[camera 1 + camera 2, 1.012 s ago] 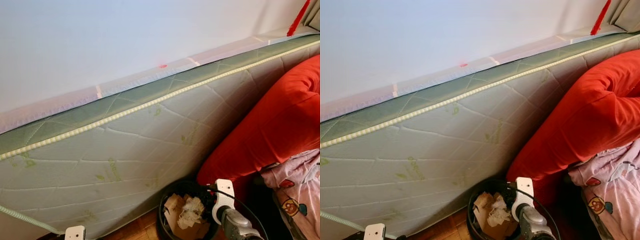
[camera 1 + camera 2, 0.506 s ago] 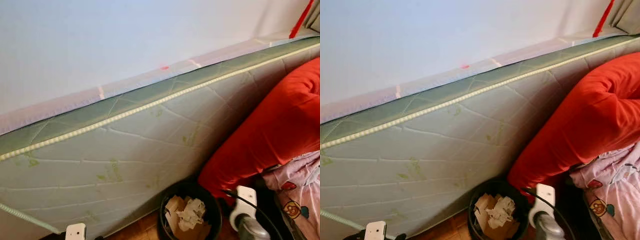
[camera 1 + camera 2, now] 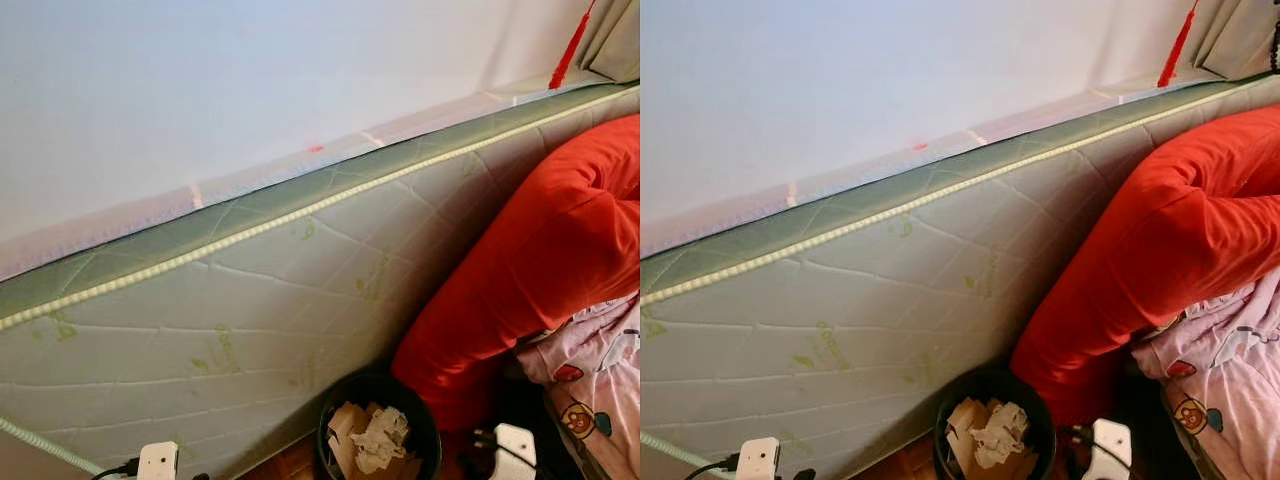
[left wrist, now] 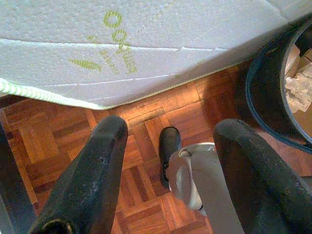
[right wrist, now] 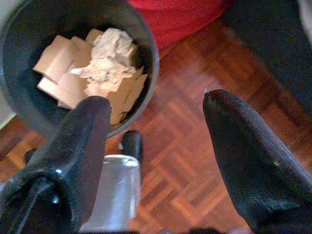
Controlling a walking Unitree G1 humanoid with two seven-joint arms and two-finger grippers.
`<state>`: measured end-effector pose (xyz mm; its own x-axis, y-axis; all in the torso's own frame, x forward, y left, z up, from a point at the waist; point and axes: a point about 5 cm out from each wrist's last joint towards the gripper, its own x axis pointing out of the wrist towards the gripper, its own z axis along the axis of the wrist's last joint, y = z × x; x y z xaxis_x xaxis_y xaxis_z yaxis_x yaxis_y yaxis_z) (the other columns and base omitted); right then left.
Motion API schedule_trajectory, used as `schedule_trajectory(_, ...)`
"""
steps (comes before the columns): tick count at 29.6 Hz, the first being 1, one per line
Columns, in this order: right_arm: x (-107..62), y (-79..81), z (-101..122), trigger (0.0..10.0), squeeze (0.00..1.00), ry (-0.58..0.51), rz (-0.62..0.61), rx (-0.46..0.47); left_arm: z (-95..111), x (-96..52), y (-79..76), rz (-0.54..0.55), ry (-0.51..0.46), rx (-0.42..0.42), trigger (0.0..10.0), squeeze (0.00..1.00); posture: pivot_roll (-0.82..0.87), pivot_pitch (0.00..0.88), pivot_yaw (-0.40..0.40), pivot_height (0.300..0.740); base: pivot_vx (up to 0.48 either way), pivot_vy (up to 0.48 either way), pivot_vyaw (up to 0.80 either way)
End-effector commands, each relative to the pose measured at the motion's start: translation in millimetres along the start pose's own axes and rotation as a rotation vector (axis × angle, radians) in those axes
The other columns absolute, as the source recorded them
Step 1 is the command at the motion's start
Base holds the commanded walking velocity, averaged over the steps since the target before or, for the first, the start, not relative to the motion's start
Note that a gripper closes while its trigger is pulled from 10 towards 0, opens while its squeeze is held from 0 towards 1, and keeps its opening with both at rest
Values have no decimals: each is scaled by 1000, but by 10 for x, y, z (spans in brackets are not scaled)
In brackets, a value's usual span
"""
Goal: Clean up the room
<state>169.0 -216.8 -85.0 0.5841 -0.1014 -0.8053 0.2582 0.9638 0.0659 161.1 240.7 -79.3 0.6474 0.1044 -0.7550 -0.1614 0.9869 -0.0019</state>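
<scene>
Bin: we find 1 black waste bin [image 3: 378, 392] on the parquet floor [image 5: 195, 146], against the lower edge of the upended mattress [image 3: 250, 300], beside the red bedding [image 3: 530, 260].
Contents: crumpled paper [image 5: 108, 58] and cardboard pieces [image 5: 58, 63] inside it.
Right gripper [image 5: 156, 122]: fingers spread, empty, above the floor by the bin's rim.
Left gripper [image 4: 168, 146]: fingers spread, empty, over the floor near the mattress edge.

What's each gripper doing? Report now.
Left gripper: open, holding nothing, above the parquet floor.
Right gripper: open, empty, beside the black bin.
</scene>
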Motion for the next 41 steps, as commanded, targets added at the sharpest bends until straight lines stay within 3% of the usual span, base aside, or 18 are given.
schedule_trajectory(1,-1,11,-9,10000,0,-6,-3,29,-39,-4,-6,0,26,-9,10000,0,114,0,-11,740,0,0,0)
schedule_trajectory(6,4,71,-30,10000,0,4,12,33,-32,-2,-2,-10,29,-5,10000,0,102,0,-2,740,0,0,0)
schedule_trajectory(41,-6,48,-66,10000,0,34,45,-11,-76,-14,-2,-28,53,7,10000,0,105,0,-6,740,0,0,0)
